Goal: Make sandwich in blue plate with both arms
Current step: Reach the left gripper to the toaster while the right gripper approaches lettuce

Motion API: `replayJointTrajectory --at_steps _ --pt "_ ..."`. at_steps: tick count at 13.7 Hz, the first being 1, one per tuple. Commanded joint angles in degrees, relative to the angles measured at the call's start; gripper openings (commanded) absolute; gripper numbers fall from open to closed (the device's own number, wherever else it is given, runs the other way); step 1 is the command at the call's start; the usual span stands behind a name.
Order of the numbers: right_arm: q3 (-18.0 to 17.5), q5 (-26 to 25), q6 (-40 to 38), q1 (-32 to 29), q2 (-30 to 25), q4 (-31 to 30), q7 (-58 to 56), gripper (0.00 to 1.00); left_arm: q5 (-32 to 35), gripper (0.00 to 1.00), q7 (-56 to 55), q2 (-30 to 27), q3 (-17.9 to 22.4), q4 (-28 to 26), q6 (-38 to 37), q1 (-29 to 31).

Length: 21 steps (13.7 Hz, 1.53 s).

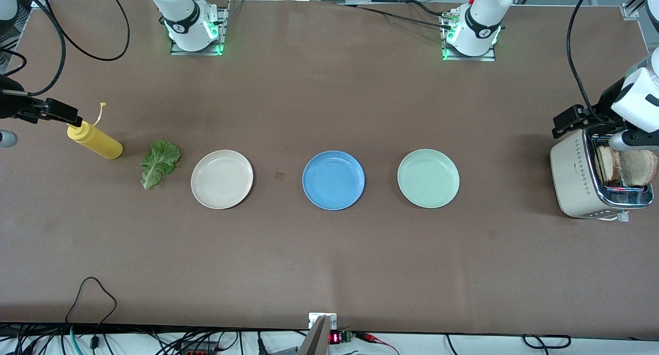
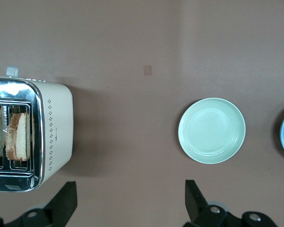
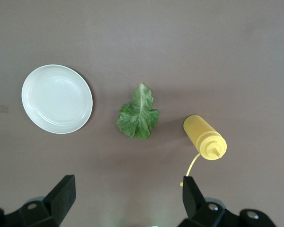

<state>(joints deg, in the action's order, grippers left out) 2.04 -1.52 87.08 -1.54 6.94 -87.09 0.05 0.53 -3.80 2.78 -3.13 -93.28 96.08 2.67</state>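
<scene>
Brown table: only our front view shows blue plate whole. Left gripper and right gripper gape wide, empty.

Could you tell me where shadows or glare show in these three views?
Front view: soft shadow beside the toaster, green glow at both arm bases. Left wrist view: glare on the toaster's chrome top. Right wrist view: faint shadows beside the lettuce leaf and yellow bottle.

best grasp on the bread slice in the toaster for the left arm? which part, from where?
Grip the top crust of a bread slice, coming straight down from above. Both slices stand on edge in the toaster slots, so only their upper edges are exposed. Set the jaws across the slice's broad faces. The left gripper is open, over the table beside the toaster, so probably a short shift first.
</scene>
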Motion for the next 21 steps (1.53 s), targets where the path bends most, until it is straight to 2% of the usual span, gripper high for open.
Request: replayJointTrajectory --at_steps 1,9,14,17,21 --pt "-0.37 -0.41 -0.86 -0.48 0.18 0.87 0.66 1.0 -0.18 1.0 -0.16 0.21 -0.38 1.35 -1.42 0.23" --pt "-0.37 0.11 -0.24 -0.92 0.53 0.95 0.74 1.0 0.0 1.0 -0.16 2.58 -0.12 1.43 -1.15 0.49" --pt "-0.37 0.12 -0.77 -1.01 1.93 0.87 0.74 1.0 -3.07 1.0 4.23 7.49 0.23 2.31 -0.36 6.82" --pt "-0.37 -0.06 -0.95 -0.92 3.17 0.69 -0.39 1.0 -2.2 1.0 4.77 11.8 0.32 5.03 -0.36 9.19" --pt "-0.37 0.03 -0.95 -0.83 3.25 0.69 0.47 1.0 -2.02 1.0 7.21 15.5 0.41 5.91 -0.28 12.01"
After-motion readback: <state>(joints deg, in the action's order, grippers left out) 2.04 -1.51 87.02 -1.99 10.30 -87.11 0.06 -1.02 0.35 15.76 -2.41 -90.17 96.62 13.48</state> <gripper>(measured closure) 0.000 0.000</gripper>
